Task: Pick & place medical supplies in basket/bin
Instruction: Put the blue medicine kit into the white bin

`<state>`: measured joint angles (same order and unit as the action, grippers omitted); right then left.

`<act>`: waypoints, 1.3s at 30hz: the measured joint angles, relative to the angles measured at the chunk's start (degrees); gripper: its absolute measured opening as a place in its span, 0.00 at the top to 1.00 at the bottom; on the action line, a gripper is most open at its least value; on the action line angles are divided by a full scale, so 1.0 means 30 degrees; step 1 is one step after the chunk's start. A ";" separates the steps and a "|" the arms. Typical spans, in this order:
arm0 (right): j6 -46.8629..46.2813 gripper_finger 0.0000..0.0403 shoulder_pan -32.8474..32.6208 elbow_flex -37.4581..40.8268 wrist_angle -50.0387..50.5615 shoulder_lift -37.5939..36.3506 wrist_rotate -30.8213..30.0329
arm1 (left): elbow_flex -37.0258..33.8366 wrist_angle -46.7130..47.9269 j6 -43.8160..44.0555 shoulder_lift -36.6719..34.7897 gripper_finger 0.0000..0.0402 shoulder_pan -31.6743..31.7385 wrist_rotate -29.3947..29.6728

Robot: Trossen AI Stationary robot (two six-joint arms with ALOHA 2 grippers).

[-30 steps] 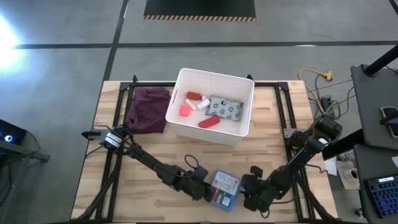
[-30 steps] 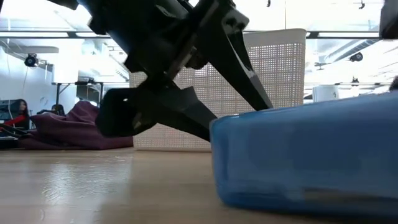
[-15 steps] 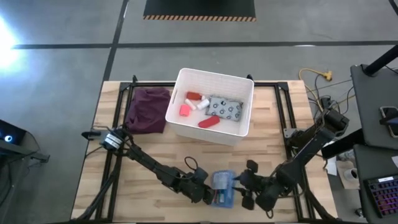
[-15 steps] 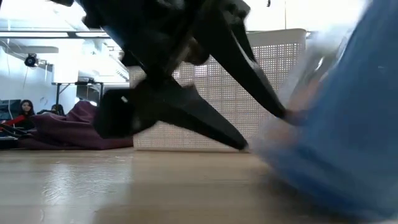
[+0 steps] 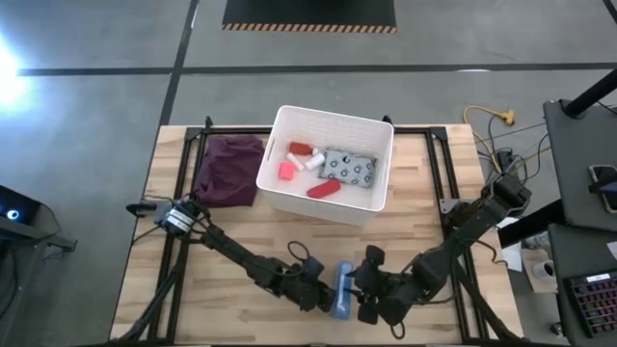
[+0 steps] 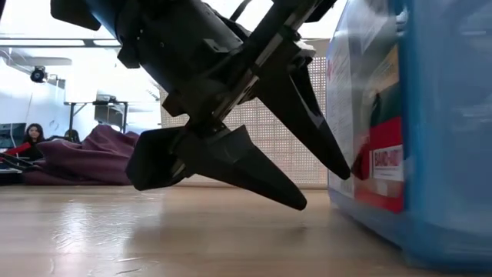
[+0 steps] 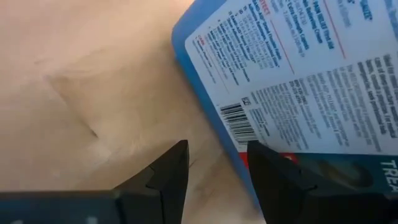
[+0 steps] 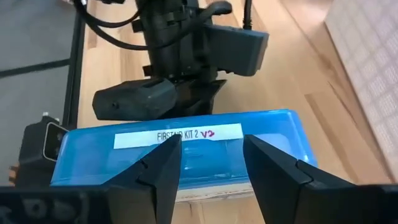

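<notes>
Most supplies lie in the white ribbed plastic bin (image 5: pixel 333 159); I've the blue first-aid box (image 5: pixel 342 289) on edge, both grippers (image 5: pixel 318 289) (image 5: pixel 366 289) open near it, gripping nothing.

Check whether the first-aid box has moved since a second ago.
Yes. The first-aid box has tipped from flat onto its edge between both grippers, shifting slightly leftward relative to the white bin.

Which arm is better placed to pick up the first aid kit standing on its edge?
Right, probably: the right gripper is open with its fingers spread along the top edge of the first aid kit, while the left gripper sits beside it.
</notes>
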<state>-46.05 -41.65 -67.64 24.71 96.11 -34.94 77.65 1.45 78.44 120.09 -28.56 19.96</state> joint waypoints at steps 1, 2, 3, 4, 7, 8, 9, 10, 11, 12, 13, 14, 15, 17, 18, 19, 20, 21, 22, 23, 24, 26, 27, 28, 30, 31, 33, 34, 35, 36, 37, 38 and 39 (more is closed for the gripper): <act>0.0303 0.59 -0.0007 -0.0156 0.0098 0.0007 -0.0035 | 0.0000 0.0002 0.0007 0.0000 0.63 -0.0039 0.0001; 0.0714 0.59 -0.0007 -0.0305 0.0223 -0.0018 -0.0067 | -0.0015 -0.0029 0.0014 0.0000 0.63 -0.0066 -0.0005; 0.1122 0.59 -0.0007 -0.0441 0.0345 -0.0048 -0.0081 | -0.0036 -0.0038 0.0021 0.0000 0.63 -0.0090 -0.0012; 0.1499 0.59 -0.0007 -0.0582 0.0393 -0.0098 -0.0117 | -0.0036 0.0006 0.0021 -0.0007 0.63 -0.0100 -0.0018; 0.1084 0.57 0.0106 -0.0907 0.1085 -0.0267 -0.0086 | -0.0044 0.0013 0.0021 -0.0011 0.63 -0.0094 -0.0027; 0.0390 0.55 0.0229 -0.0956 0.1241 -0.0268 0.0175 | -0.0044 0.0007 0.0021 -0.0022 0.63 -0.0094 -0.0032; -0.0479 0.54 0.0364 -0.0976 0.1501 -0.0268 0.0640 | -0.0044 0.0030 0.0021 -0.0030 0.63 -0.0094 -0.0034; -0.1421 0.51 0.0524 -0.1000 0.1785 -0.0276 0.0995 | -0.0044 0.0017 0.0027 -0.0036 0.63 -0.0094 -0.0042; -0.2399 0.48 0.0636 -0.1052 0.2062 -0.0285 0.1204 | -0.0044 0.0020 0.0021 -0.0036 0.63 -0.0094 -0.0049; -0.3538 0.45 0.0737 -0.1149 0.2484 -0.0305 0.1355 | -0.0044 0.0024 0.0021 -0.0044 0.63 -0.0094 -0.0056; -0.4828 0.42 0.0839 -0.1333 0.3184 -0.0351 0.1570 | -0.0044 0.0024 0.0028 -0.0044 0.63 -0.0099 -0.0061; -0.6210 0.38 0.0881 -0.1604 0.4154 -0.0392 0.1861 | -0.0044 0.0024 0.0028 -0.0044 0.63 -0.0101 -0.0071; -0.7525 0.35 0.0903 -0.1922 0.5035 -0.0407 0.2126 | -0.0044 0.0024 0.0028 -0.0044 0.63 -0.0101 -0.0071; -0.9555 0.28 0.0883 -0.2674 0.6374 -0.0414 0.2313 | -0.0044 0.0024 0.0028 -0.0044 0.63 -0.0108 -0.0071; -1.0344 0.25 0.0884 -0.3025 0.6953 -0.0426 0.2597 | -0.0044 0.0022 0.0028 -0.0044 0.63 -0.0108 -0.0071; -1.1115 0.22 0.0952 -0.3326 0.7414 -0.0446 0.3007 | -0.0044 0.0017 0.0028 -0.0051 0.63 -0.0108 -0.0078; -1.1712 0.19 0.1139 -0.3502 0.7620 -0.0462 0.3762 | -0.0044 0.0017 0.0028 -0.0051 0.63 -0.0108 -0.0071; -1.2084 0.17 0.1463 -0.3558 0.7636 -0.0458 0.4889 | -0.0044 0.0017 0.0028 -0.0051 0.63 -0.0108 -0.0078; -1.2352 0.16 0.1878 -0.3569 0.7635 -0.0363 0.6283 | -0.0044 0.0017 0.0028 -0.0058 0.63 -0.0132 -0.0078; -1.2480 0.15 0.2339 -0.3566 0.7644 -0.0215 0.7609 | -0.0044 0.0017 0.0011 -0.0066 0.63 -0.0130 -0.0083; -1.2512 0.14 0.2753 -0.3530 0.7578 -0.0030 0.8535 | -0.0044 0.0013 -0.0047 -0.0066 0.63 -0.0130 -0.0082; -1.2507 0.14 0.3362 -0.3555 0.7246 0.0286 0.9688 | -0.0044 0.0017 -0.0258 -0.0073 0.63 -0.0142 -0.0081; -1.2506 0.14 0.3543 -0.3634 0.7205 0.0350 0.9825 | -0.0044 0.0017 -0.0460 -0.0073 0.63 -0.0212 -0.0079; -1.2516 0.15 0.3637 -0.3734 0.7224 0.0377 1.0093 | -0.0044 0.0026 -0.0613 -0.0073 0.63 -0.0261 0.0010; -1.2720 0.16 0.3658 -0.4041 0.7133 0.0417 1.0263 | -0.0044 0.0053 -0.0781 -0.0073 0.63 -0.0542 0.0781; -1.2999 0.17 0.3641 -0.4201 0.7238 0.0416 1.0295 | -0.0044 0.0053 -0.0801 -0.0073 0.63 -0.0727 0.1249; -1.3580 0.19 0.3621 -0.4533 0.7484 0.0373 1.0266 | -0.0044 0.0048 -0.0810 -0.0080 0.63 -0.1098 0.1951; -1.3808 0.19 0.3628 -0.4674 0.7565 0.0373 1.0239 | -0.0044 0.0050 -0.0817 -0.0080 0.63 -0.1221 0.2163; -1.4059 0.19 0.3641 -0.4808 0.7639 0.0414 1.0230 | -0.0060 0.0066 -0.0843 -0.0080 0.63 -0.1337 0.2289; -1.4294 0.19 0.3663 -0.4958 0.7671 0.0527 1.0243 | -0.0087 0.0063 -0.0958 -0.0080 0.63 -0.1419 0.2412; -1.4555 0.19 0.3672 -0.5116 0.7643 0.0663 1.0277 | -0.0104 0.0093 -0.1115 -0.0080 0.63 -0.1463 0.2564; -1.4808 0.19 0.3672 -0.5236 0.7562 0.0782 1.0313 | -0.0109 0.0116 -0.1286 -0.0080 0.63 -0.1512 0.2720; -1.5124 0.19 0.3672 -0.5353 0.7499 0.0966 1.0321 | -0.0126 0.0126 -0.1402 -0.0080 0.63 -0.1586 0.2842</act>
<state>-91.43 -30.63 -83.70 47.21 99.01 -3.98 77.27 1.83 74.23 119.85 -33.32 28.49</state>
